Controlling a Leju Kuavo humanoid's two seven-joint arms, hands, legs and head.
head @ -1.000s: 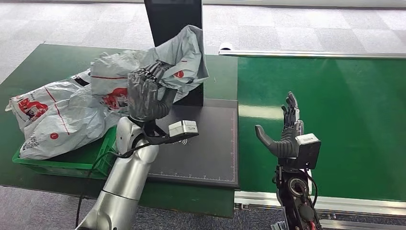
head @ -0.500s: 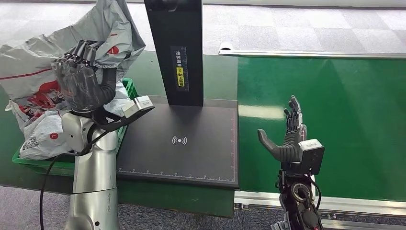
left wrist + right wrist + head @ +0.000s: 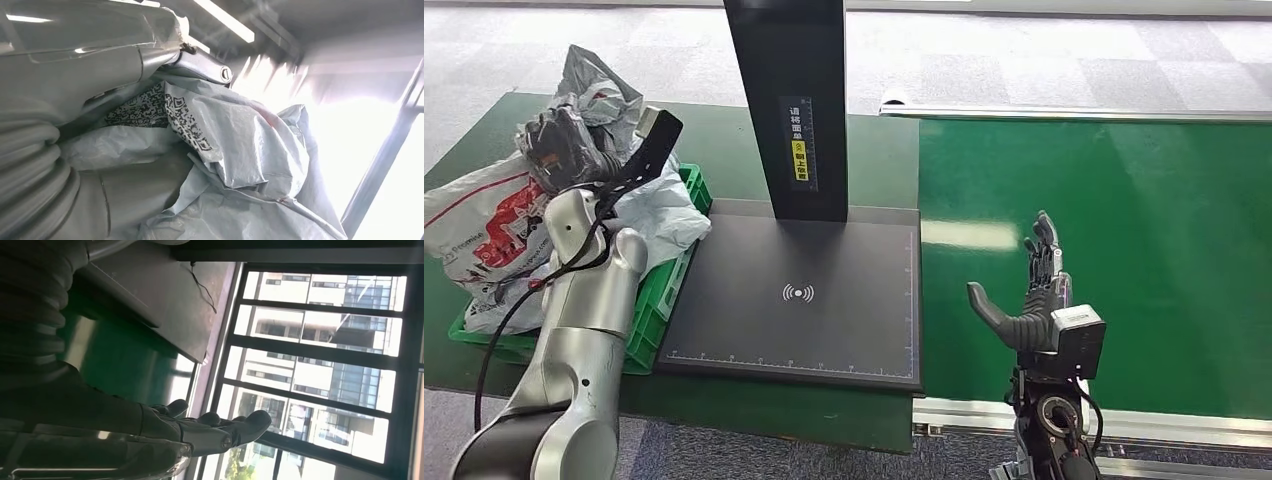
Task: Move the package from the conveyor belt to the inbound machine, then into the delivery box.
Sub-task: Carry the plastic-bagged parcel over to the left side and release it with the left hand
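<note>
My left hand [image 3: 564, 150] grips a crumpled grey plastic package [image 3: 596, 82] at the far left, above the green delivery crate [image 3: 660, 291]. In the left wrist view the package [image 3: 240, 150] shows a black code print, and my left hand [image 3: 100, 65] is closed around it. Several other grey and white bags with red print [image 3: 484, 215] fill the crate. The inbound machine's black plate [image 3: 824, 290] and black post [image 3: 789, 100] stand bare in the middle. My right hand [image 3: 1027, 295] is held upright and open, fingers spread, at the near edge of the green conveyor belt [image 3: 1124, 230]. Its fingers [image 3: 210, 427] hold nothing.
The crate sits on a green table [image 3: 504, 125] left of the machine. A silver rail [image 3: 1074, 113] borders the belt's far side and another [image 3: 1164, 425] its near side. Grey tiled floor lies beyond.
My left arm has swung left with the package, from over the machine's plate to above the crate. The plate is now uncovered. My right hand has barely moved.
</note>
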